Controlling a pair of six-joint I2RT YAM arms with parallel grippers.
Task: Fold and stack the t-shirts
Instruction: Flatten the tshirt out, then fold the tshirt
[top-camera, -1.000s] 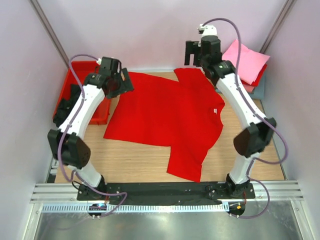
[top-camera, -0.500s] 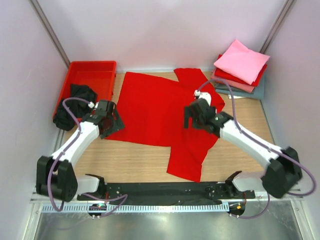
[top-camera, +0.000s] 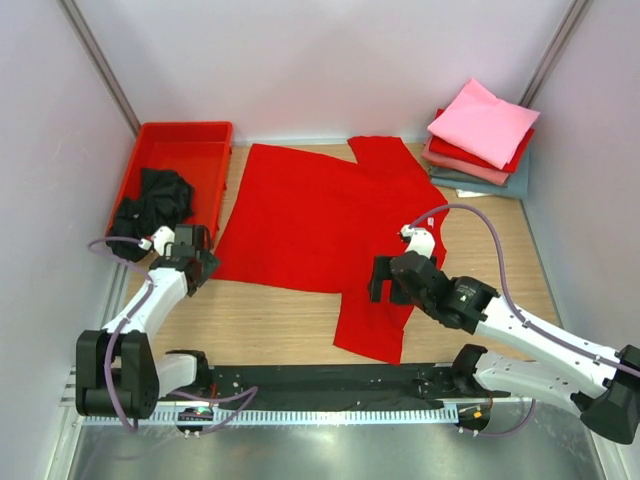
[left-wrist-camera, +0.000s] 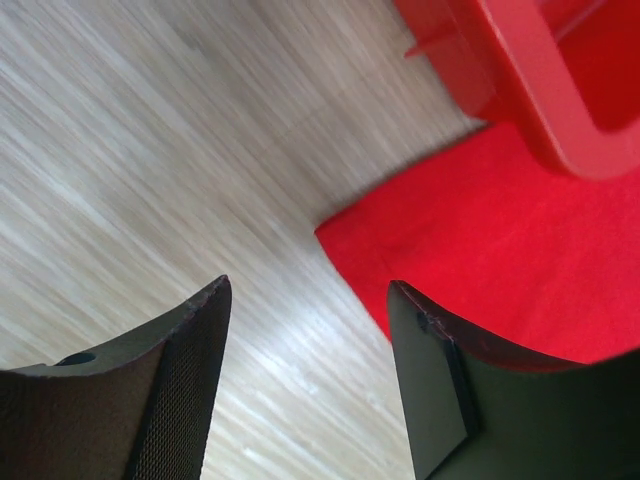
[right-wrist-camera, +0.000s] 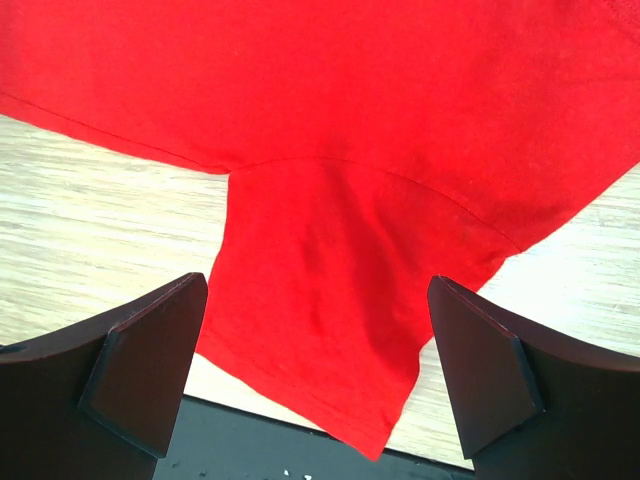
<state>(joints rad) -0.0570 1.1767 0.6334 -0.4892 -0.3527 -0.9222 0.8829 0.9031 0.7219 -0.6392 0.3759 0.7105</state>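
A bright red t-shirt (top-camera: 320, 225) lies spread flat on the wooden table, one sleeve (top-camera: 375, 320) pointing toward the near edge. My right gripper (top-camera: 380, 285) hovers open above that sleeve, which fills the right wrist view (right-wrist-camera: 320, 290). My left gripper (top-camera: 205, 262) is open and empty, low over the shirt's near-left hem corner (left-wrist-camera: 345, 240). A black t-shirt (top-camera: 150, 205) lies crumpled in the red tray (top-camera: 185, 135). Folded pink, red, salmon and grey-blue shirts form a stack (top-camera: 483, 135) at the far right.
The red tray's corner (left-wrist-camera: 560, 110) shows close to the hem in the left wrist view. A black base rail (top-camera: 330, 382) runs along the table's near edge and shows under the sleeve tip (right-wrist-camera: 250, 440). Pale walls close in on both sides.
Both arms have swung from the far side to the near side and lowered. The left gripper came to the hem corner, the right to the near sleeve. The shirt has not moved.
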